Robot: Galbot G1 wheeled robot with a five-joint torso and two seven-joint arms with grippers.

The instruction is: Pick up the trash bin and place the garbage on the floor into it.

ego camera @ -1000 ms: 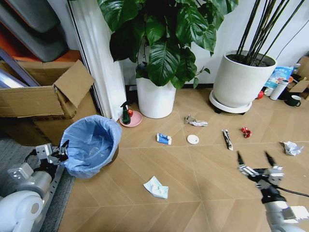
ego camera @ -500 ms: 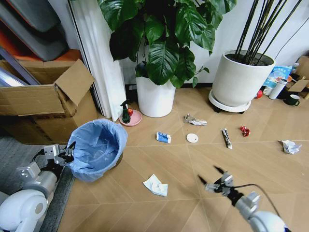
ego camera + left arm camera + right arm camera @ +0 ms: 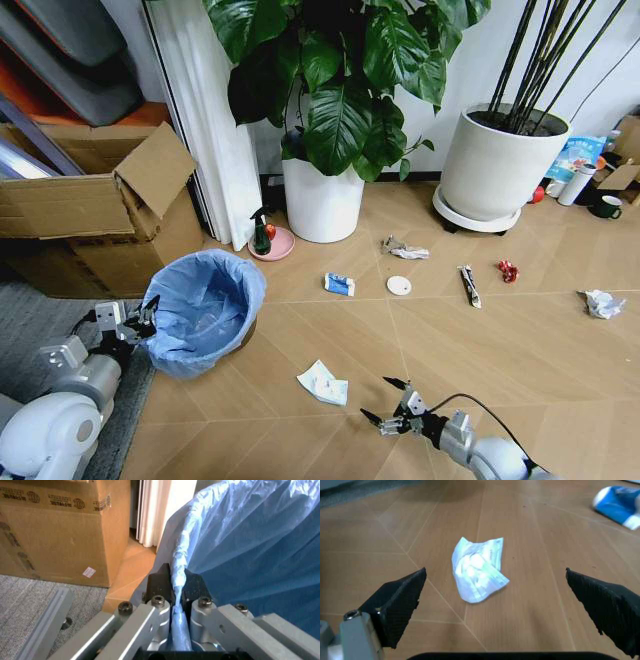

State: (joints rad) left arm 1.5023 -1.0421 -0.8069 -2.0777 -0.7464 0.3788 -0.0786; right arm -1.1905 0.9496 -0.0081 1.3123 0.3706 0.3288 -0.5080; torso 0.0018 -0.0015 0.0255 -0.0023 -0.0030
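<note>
Left pincer (image 3: 140, 318) is pinched on the rim of the bin (image 3: 205, 310), which stands on the floor (image 3: 470, 340) beside the cardboard box (image 3: 95, 205). In the left wrist view the two pads (image 3: 161, 585) are pressed together on a fold of blue bag (image 3: 176, 575); whether they also catch the hard rim beneath cannot be told. Judgement: the liner is thin, soft and slippery, so a hold on film alone may slide or tear under load. The bin looks light.

Right pincer (image 3: 385, 405) hangs low over the floor, spread wide, pointed at the nearest tissue (image 3: 323, 385). In the right wrist view that tissue (image 3: 477, 570) lies between the spread fingertips (image 3: 397, 600) but ahead of them, untouched.

Judgement on handling: the tissue is light, limp and flattish; it will crush rather than resist. Best taken across its raised crumpled middle, with the tips close to the boards.

Other garbage lies well apart farther off: blue-white wrapper (image 3: 339, 286), disc (image 3: 399, 286), stick wrapper (image 3: 469, 286), red wrapper (image 3: 509, 271), two further tissues (image 3: 406, 249) (image 3: 603, 303). The disc lies flat and will likely be hard to lift by its edge.
</note>
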